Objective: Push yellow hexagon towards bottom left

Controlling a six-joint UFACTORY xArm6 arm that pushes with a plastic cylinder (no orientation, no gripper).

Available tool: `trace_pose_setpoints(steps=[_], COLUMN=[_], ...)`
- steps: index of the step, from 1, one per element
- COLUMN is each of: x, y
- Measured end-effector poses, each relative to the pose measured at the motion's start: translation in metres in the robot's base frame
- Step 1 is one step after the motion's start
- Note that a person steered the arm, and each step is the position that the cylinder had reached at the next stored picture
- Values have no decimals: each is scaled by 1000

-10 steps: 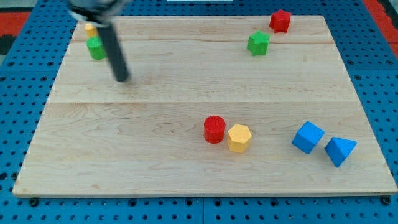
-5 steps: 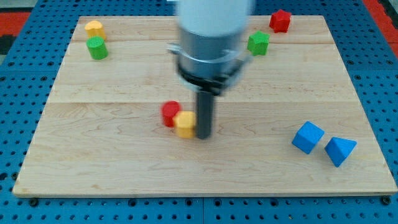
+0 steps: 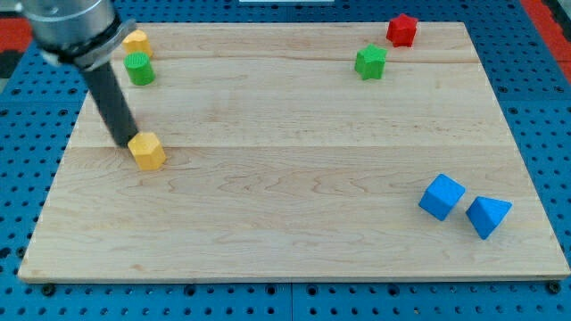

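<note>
- Wooden bench (image 3: 294, 232) on blue pegboard (image 3: 18, 178).
- No pincer: my tip (image 3: 128, 143) touches yellow hexagon (image 3: 147, 151), near the left edge.
- Counts: two yellow, two green, two blue, one red block.

Rod's upper part (image 3: 71, 27) blurred, cut by top edge — my tip (image 3: 128, 143) partly behind yellow hexagon (image 3: 147, 151)

Seven blocks show: two yellow (image 3: 147, 150), two green (image 3: 138, 69), two blue (image 3: 442, 197), one red (image 3: 401, 29).

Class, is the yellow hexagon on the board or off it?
On: the yellow hexagon sits on the board, inside its left edge, my tip touching it.
</note>
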State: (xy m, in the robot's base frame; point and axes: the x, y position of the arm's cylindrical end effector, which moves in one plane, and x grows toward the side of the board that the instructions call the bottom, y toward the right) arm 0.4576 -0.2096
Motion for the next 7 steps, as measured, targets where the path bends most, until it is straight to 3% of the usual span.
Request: trace_pose_setpoints(steps=[2, 3, 4, 5, 6, 7], x=[-36, 14, 33, -3, -9, 41], y=[56, 65, 14, 48, 30, 17])
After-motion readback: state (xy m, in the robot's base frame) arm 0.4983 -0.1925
